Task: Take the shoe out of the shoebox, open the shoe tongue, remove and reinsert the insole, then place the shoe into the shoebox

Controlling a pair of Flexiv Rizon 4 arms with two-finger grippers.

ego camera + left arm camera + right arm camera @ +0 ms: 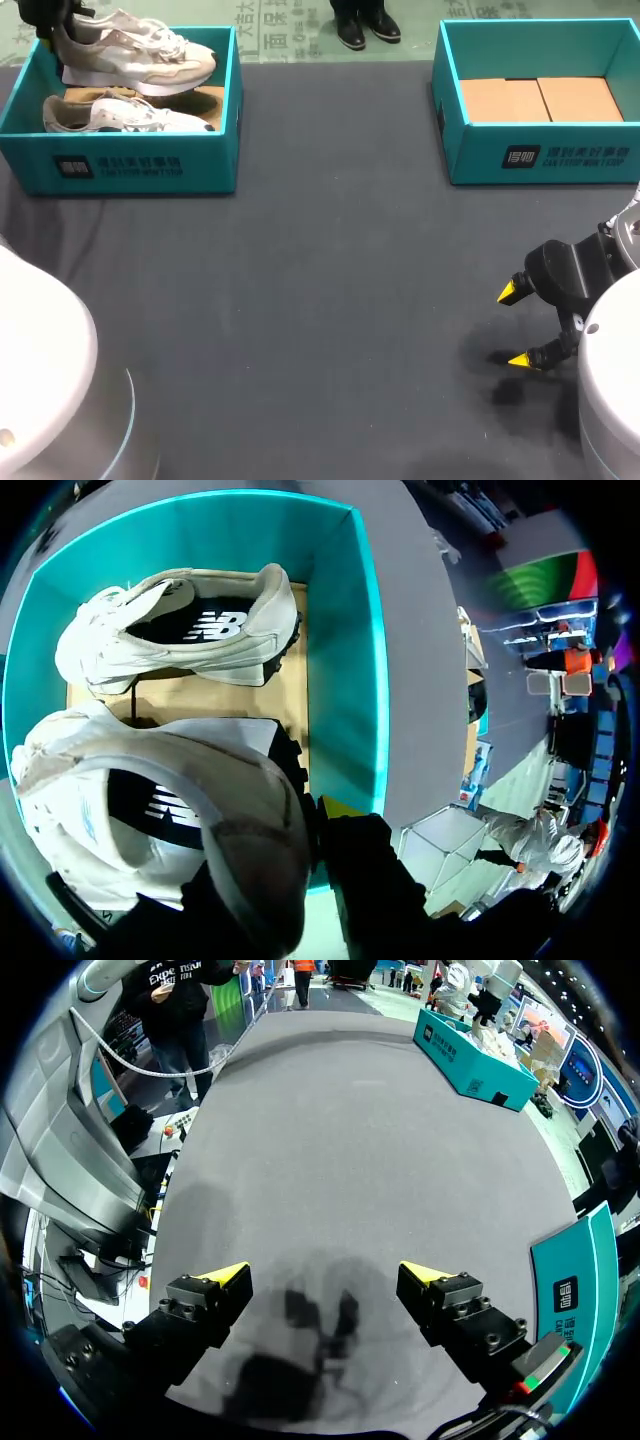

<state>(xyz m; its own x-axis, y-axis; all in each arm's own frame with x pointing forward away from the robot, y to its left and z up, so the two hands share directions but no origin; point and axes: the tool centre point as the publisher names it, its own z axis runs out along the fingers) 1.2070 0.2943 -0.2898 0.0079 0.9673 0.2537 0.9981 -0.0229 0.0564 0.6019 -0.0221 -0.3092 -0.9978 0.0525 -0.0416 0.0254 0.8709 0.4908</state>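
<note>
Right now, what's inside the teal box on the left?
A white shoe lies on the cardboard floor; a raised shoe sits in the left end effector. The floor beneath them is covered.

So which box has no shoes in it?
The right shoebox, nearest the right gripper: only bare cardboard inside. The left shoebox has a lower shoe lying inside and the held shoe above it.

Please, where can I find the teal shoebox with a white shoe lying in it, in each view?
Head view: shoebox on the table, at its far left.
Left wrist view: shoebox around the lying shoe.
Right wrist view: shoebox far ahead of the right gripper, across the table.
Shared landmark: the dark grey table.
</note>
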